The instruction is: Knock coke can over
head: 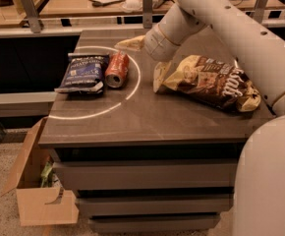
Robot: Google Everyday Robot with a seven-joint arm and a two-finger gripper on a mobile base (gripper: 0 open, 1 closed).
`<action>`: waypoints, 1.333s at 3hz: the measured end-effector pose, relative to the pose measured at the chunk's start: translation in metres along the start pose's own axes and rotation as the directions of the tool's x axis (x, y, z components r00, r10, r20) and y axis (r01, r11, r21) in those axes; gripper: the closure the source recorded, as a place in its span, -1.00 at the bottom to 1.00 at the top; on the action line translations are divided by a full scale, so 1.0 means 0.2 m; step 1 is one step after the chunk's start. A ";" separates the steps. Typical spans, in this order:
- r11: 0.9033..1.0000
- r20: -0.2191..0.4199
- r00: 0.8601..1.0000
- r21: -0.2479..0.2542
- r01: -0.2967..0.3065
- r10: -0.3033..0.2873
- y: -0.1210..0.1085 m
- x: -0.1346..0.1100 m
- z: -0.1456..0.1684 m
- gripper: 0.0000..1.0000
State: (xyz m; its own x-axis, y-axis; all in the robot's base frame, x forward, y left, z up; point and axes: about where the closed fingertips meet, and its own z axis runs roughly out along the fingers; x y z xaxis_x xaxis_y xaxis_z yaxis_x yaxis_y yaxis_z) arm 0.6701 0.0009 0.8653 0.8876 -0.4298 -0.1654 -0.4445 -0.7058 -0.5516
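Observation:
The red coke can [117,70] lies on its side on the dark table [147,117], its silver top facing the camera. It touches the right edge of a dark blue chip bag [82,73]. My gripper [130,44] hovers just behind and to the right of the can, pointing left, at the end of the white arm [216,14] that reaches in from the upper right. It is a little apart from the can.
A brown-and-yellow chip bag [209,81] lies on the right half of the table. A ring of light [132,82] curves around the can and blue bag. An open cardboard box [37,191] stands on the floor at lower left. A railing [73,18] runs behind the table.

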 end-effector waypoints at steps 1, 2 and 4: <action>1.000 0.000 1.000 0.000 0.000 0.000 0.00 0.00 0.00 -1.00; 0.985 -0.108 0.988 0.120 0.124 -0.111 -0.25 -0.02 -0.25 -1.00; 0.933 -0.256 0.942 0.231 0.276 -0.215 -0.53 -0.06 -0.53 -1.00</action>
